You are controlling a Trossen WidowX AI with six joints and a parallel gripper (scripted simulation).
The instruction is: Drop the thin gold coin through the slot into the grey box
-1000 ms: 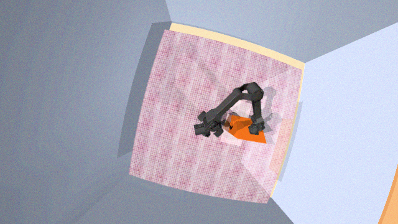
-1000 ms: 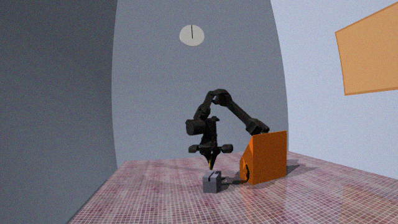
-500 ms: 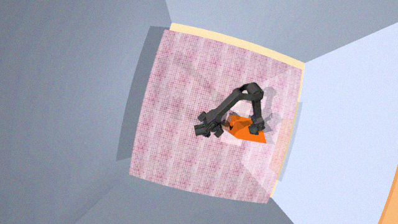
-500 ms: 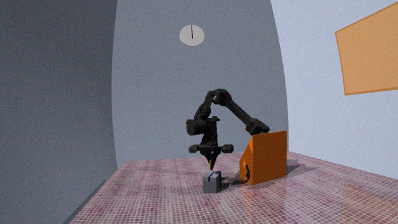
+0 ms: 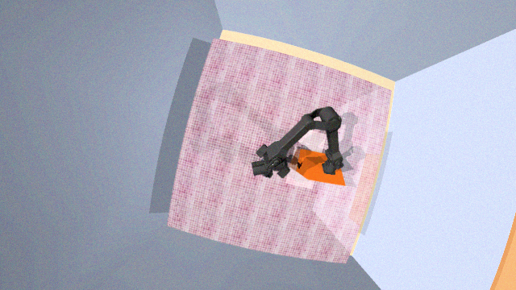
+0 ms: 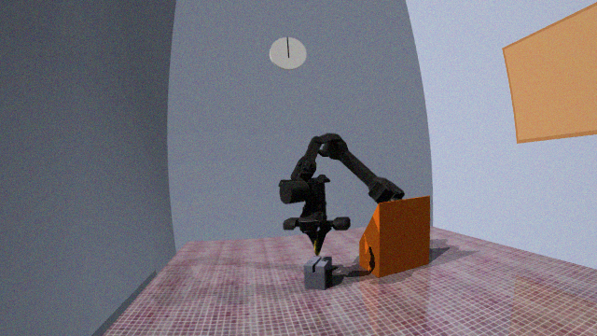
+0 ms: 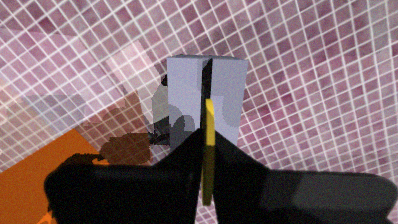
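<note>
Pink-tiled table (image 6: 233, 299) carries grey box (image 6: 318, 273) and orange block (image 6: 396, 235).

grey walls (image 6: 298, 140), round wall clock (image 6: 287, 53)

Gripper (image 6: 318, 246) w/ coin (image 7: 208, 150) hangs just above box (image 6: 318, 273); small gap between. Orange block (image 6: 396, 235) crowds the right; tiled floor left looks open.
</note>
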